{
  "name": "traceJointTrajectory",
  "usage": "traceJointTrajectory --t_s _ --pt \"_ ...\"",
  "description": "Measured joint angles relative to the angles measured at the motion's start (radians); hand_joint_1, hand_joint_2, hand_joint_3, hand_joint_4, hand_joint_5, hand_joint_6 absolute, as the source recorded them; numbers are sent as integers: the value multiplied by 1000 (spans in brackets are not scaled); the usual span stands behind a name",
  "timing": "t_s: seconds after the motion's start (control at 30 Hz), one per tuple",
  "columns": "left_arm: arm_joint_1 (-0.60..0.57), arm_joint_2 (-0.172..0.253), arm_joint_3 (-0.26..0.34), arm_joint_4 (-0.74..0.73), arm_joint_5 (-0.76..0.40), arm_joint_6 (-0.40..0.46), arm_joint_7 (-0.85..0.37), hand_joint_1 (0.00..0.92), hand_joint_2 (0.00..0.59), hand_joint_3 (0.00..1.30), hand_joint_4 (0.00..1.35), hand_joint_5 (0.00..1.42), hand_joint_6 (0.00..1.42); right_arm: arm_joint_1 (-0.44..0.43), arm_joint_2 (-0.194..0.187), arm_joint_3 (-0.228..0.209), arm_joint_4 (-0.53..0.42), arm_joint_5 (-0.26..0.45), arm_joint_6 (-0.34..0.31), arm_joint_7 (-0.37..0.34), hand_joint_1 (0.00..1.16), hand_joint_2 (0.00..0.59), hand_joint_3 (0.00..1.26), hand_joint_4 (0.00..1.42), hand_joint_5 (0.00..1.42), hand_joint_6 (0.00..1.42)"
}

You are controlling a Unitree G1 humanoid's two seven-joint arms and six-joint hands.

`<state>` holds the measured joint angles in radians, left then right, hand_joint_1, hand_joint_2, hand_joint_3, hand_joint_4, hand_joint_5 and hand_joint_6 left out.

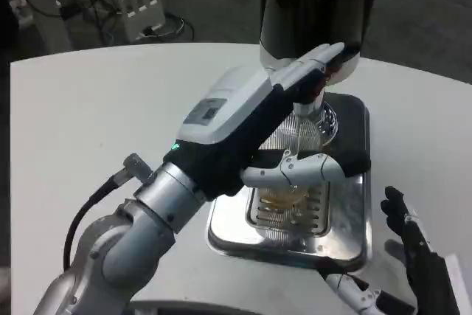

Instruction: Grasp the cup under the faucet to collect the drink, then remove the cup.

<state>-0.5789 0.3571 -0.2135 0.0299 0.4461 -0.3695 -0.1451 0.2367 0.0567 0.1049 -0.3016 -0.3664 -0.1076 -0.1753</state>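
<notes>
— Where was the cup (304,134)?

— Upright, mouth up, on the drip tray (346,234) under the dispenser (310,5), the left hand (247,127) fingers (295,170) spread near it.

— The right hand (409,256)?

— Fingers spread, holding nothing, above the worktop (96,116).

Left robot hand (254,119) open near clear cup (299,154) under dispenser faucet (310,94).

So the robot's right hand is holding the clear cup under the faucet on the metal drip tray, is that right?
Not quite: neither hand holds the clear cup under the faucet on the metal drip tray. The right hand hovers beside the tray, holding nothing, as the head view shows.
</notes>
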Motion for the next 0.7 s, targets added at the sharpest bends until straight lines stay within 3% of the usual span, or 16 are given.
traceJointTrajectory --t_s 0.2,0.47,0.7 --pt "-9 8 -3 0 4 3 0 0 100 105 78 173 105 -39 2 8 45 45 9 -50 852 172 83 94 92 153" --pt "-24 8 -13 2 36 10 0 0 101 105 78 173 105 -179 6 25 186 54 20 -104 848 158 83 94 97 168" --pt "-39 15 -13 6 36 18 -4 0 101 106 78 173 105 -239 7 30 232 66 24 -149 845 157 83 97 99 170"
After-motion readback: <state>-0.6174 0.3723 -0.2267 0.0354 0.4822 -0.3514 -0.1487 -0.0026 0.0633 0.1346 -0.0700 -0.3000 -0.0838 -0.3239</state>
